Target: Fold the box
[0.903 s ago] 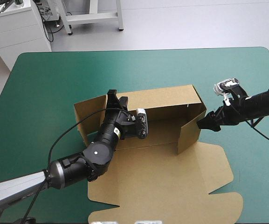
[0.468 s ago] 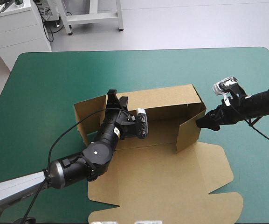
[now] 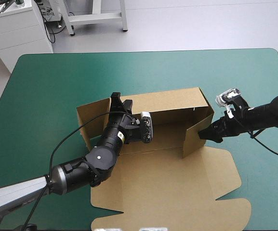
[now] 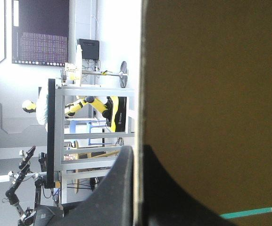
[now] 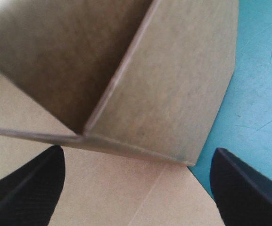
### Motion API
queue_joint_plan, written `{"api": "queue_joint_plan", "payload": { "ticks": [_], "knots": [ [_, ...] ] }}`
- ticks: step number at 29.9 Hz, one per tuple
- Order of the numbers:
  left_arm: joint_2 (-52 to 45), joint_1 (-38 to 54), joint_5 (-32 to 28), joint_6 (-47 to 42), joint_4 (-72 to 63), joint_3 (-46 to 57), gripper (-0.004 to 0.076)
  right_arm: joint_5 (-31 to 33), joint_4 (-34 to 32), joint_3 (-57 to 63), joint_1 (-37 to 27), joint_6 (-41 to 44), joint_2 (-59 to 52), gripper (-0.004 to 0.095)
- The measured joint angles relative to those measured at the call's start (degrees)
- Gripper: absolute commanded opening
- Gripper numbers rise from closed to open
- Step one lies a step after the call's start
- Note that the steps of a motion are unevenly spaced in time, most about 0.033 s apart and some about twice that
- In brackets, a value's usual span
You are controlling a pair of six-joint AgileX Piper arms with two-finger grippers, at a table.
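Box [image 3: 167, 187] side wall tips inward: the open right gripper [image 3: 205, 134] has pressed closer, left gripper [image 3: 121, 103] pinching the back wall.

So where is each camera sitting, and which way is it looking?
High view: above and behind the robot, looking forward and down at the table and box; left gripper and right gripper show.
Left wrist view: on the left wrist, looking along its black fingers, shut on a raised wall of the box.
Right wrist view: on the right wrist, facing a raised corner of the box; its open fingers show.
All three share the box.
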Motion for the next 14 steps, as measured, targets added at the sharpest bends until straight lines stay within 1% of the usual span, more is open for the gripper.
{"api": "queue_joint_plan", "payload": {
  "ticks": [5, 8, 14],
  "knots": [
    [0.0, 0.0, -0.1, -0.1, 0.1, 0.0, -0.0032, -6.8, 0.4, 4.4, 3.5, -2.1, 0.0, 0.0759],
    [0.0, 0.0, -0.1, -0.2, 0.2, 0.0, -0.0032, -11.9, 1.1, 6.9, 6.0, -2.7, 0.0, 0.0753],
    [0.0, 0.1, 0.0, -0.2, 0.2, 0.0, -0.0032, -19.5, 4.4, 8.6, 9.5, -3.8, -2.0, 0.0741]
  ]
}}
